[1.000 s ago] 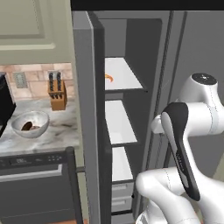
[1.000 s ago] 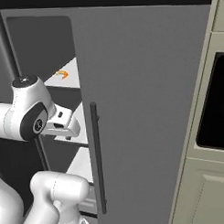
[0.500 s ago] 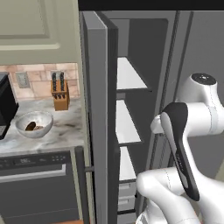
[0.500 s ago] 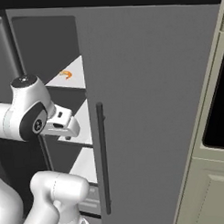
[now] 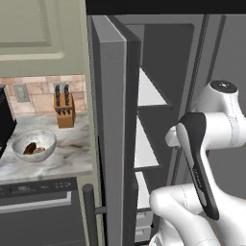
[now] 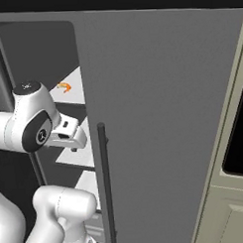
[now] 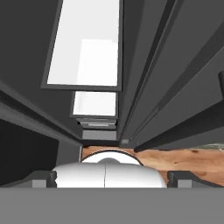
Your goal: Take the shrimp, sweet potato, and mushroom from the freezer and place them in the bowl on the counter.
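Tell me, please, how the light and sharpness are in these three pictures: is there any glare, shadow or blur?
Left base view: even light, soft edges, a faint sheen on the bowl, no hard shadows. Right base view: the flat grey door has no glare; the shrimp is small but clear. Hand view: white shelves bright, almost washed out, against the dark interior; slightly blurred.

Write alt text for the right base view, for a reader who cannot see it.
The dark grey door beside the open freezer, with its long vertical bar handle, is shut, and behind its left edge a small orange shrimp lies on a white upper shelf. The white arm rises at lower left, its hand beside the shelves.
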